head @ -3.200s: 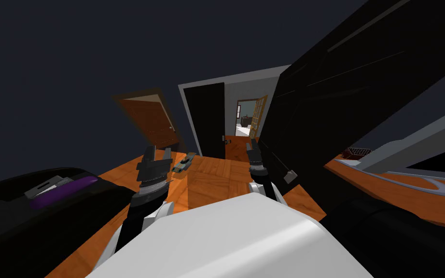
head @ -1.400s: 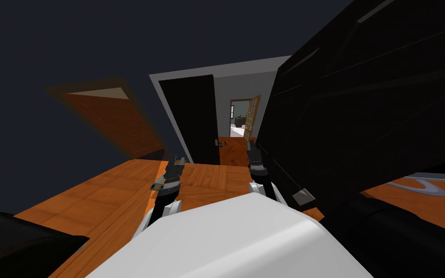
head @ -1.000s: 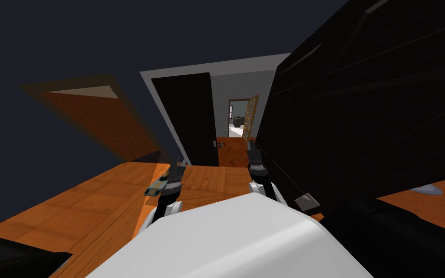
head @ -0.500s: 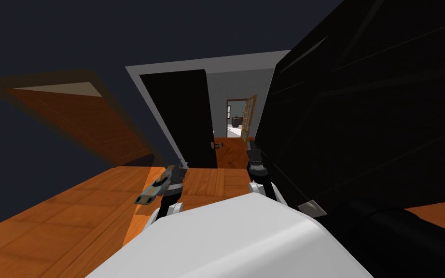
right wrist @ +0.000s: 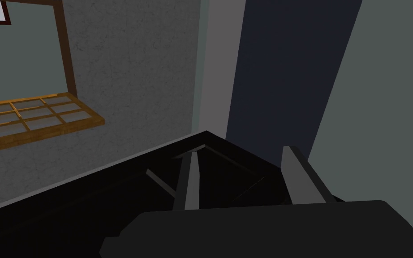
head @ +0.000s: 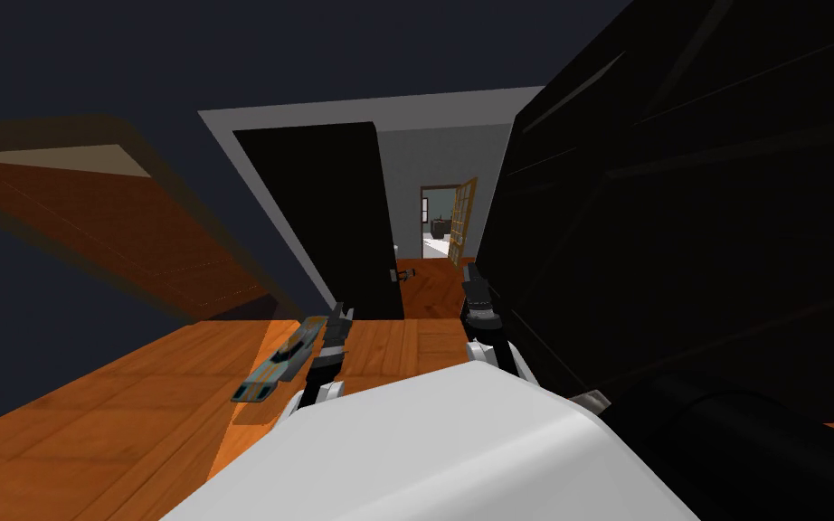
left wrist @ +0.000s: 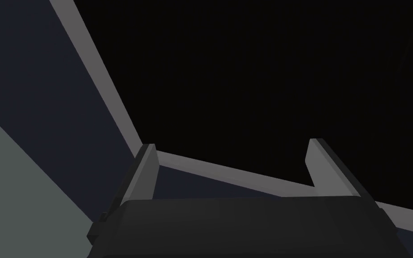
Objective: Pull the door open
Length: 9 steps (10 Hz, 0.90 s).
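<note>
Door (head: pixel 316 217) in front of me: a plain black panel in a grey frame (head: pixel 225 145), straight ahead across the wooden floor (head: pixel 135 407). It covers the left part of the opening. Its handle (head: pixel 399 274) sits low on the right edge, and past that edge I see a corridor with a glazed wooden door (head: pixel 462 222) at the far end.

From the head camera, my left gripper (head: pixel 341 315) hangs low over the floor, short of the door and a little left of the handle, not touching either. Its wrist camera looks at the black door (left wrist: pixel 268 80) and a corner of the grey frame (left wrist: pixel 102 89). The left gripper (left wrist: pixel 232 170) has its fingers (left wrist: pixel 145 170) spread wide with nothing between them.

My right gripper (head: pixel 469 271) is held forward, close beside the big open black door leaf that takes up the right side. In its wrist camera the right gripper (right wrist: pixel 244 177) has its fingers (right wrist: pixel 297 172) apart, somewhat narrower than the left pair, and holding nothing. The open door leaf lies beyond them, with the glazed wooden door (right wrist: pixel 31 116) further off.

A long flat grey and teal object (head: pixel 279 362) lies on the floor just beside the left arm. A brown door (head: pixel 117 226) stands in the dark wall on the left.
</note>
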Available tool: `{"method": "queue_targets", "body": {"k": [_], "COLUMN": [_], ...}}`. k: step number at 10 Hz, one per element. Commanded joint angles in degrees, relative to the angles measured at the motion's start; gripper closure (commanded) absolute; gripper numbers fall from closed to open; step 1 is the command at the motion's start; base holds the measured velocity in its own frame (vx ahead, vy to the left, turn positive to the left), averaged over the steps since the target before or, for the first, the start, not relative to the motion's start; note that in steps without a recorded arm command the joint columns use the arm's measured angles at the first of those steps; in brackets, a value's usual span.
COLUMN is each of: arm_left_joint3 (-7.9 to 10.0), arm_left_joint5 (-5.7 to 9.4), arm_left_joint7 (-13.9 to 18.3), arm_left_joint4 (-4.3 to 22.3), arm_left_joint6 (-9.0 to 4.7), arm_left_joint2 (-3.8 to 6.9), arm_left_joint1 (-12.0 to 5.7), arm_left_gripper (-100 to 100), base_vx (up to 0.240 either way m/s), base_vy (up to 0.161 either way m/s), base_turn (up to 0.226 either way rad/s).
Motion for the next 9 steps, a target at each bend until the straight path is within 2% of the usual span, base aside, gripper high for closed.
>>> {"method": "queue_targets", "body": {"k": [1, 9], "arm_left_joint3": [-0.16, -0.04], "arm_left_joint5": [0.09, 1.02], "arm_left_joint7": [0.03, 0.82], "arm_left_joint4": [2.05, 13.65], "arm_left_joint6": [-0.50, -2.92], "arm_left_joint2": [0.07, 1.40], "arm_left_joint1": [-0.22, -3.17], "arm_left_gripper": [-100, -100], "base_vx": [0.109, 0.110], "base_vy": [-0.025, -0.031], "base_turn": [-0.069, -0.063]}}
